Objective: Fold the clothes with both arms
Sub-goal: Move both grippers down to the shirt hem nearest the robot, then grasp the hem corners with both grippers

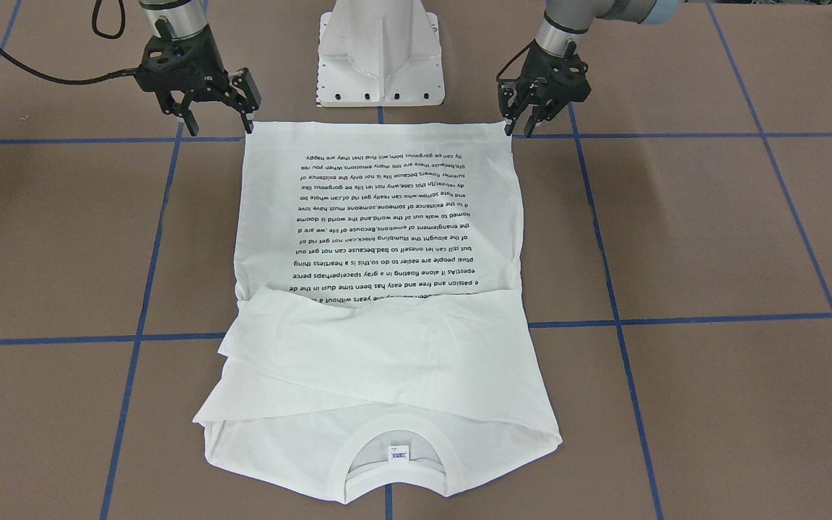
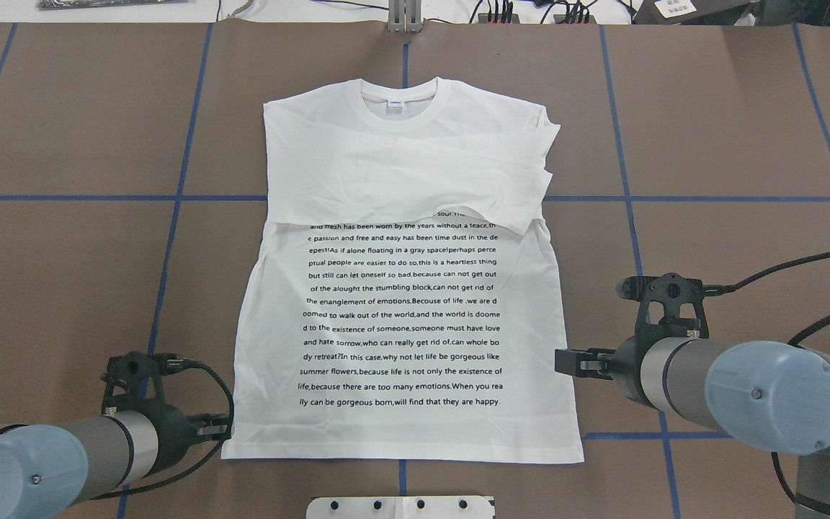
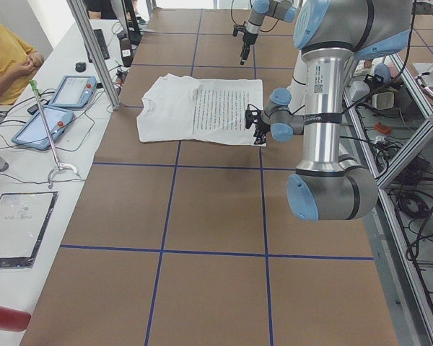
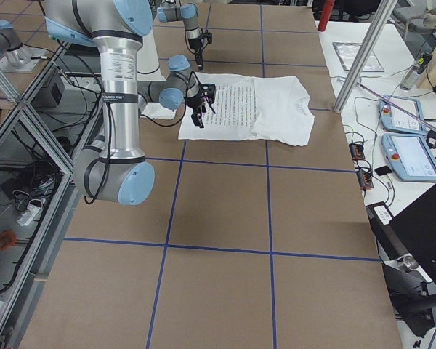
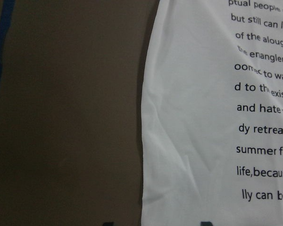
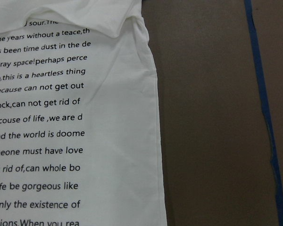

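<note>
The clothes are one white long-sleeved T-shirt (image 1: 380, 217) (image 2: 400, 303) printed with black text. It lies flat on the brown table, both sleeves folded across the chest and the collar (image 2: 398, 92) pointing away from the robot. My left gripper (image 1: 519, 132) (image 2: 217, 429) hovers open at one hem corner. In the left wrist view its two fingertips show on either side of the shirt's edge (image 5: 148, 141). My right gripper (image 1: 219, 128) (image 2: 566, 360) stands open and empty beside the opposite hem corner. The right wrist view shows only the shirt's side edge (image 6: 155, 141).
The white pedestal (image 1: 380, 58) (image 2: 400, 507) stands just behind the hem. Blue tape lines (image 2: 177, 209) cross the table. A side bench holds tablets (image 3: 65, 94) with a seated person (image 3: 3, 58) beside it. Metal frame posts (image 4: 363, 43) rise at the table's ends.
</note>
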Robot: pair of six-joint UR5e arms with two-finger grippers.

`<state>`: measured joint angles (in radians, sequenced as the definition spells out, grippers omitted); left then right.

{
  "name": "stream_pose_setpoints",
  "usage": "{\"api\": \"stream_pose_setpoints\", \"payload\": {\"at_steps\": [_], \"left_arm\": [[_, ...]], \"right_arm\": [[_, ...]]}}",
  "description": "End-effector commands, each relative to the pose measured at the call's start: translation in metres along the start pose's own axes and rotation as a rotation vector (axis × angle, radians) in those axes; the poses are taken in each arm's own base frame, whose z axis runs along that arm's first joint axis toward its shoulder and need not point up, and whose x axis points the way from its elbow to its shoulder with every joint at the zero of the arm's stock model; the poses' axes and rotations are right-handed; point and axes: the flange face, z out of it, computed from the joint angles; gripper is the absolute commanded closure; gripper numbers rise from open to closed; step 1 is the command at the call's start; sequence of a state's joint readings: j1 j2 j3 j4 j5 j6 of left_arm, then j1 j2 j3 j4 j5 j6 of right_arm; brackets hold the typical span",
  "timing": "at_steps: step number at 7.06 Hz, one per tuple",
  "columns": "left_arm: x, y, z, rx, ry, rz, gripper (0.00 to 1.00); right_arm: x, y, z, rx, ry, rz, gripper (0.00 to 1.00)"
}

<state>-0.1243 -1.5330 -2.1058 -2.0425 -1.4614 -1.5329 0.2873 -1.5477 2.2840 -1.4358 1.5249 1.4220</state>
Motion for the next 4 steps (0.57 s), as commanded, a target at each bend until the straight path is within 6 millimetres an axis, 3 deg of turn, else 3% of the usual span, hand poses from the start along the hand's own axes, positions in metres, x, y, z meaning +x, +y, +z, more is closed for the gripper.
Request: {"api": "stream_pose_setpoints", "payload": {"at_steps": [1,4], "left_arm": [[0.000,0.014,0.006,-0.022,-0.014,0.019,0.55],[0.005,0.036,0.009,-0.058,-0.009,0.044,0.54]], "right_arm": [[-0.001,0.001,0.000,-0.001,0.000,-0.002,0.00],[0.003,0.002,0.002,0.000,0.008,-0.004,0.00]]}}
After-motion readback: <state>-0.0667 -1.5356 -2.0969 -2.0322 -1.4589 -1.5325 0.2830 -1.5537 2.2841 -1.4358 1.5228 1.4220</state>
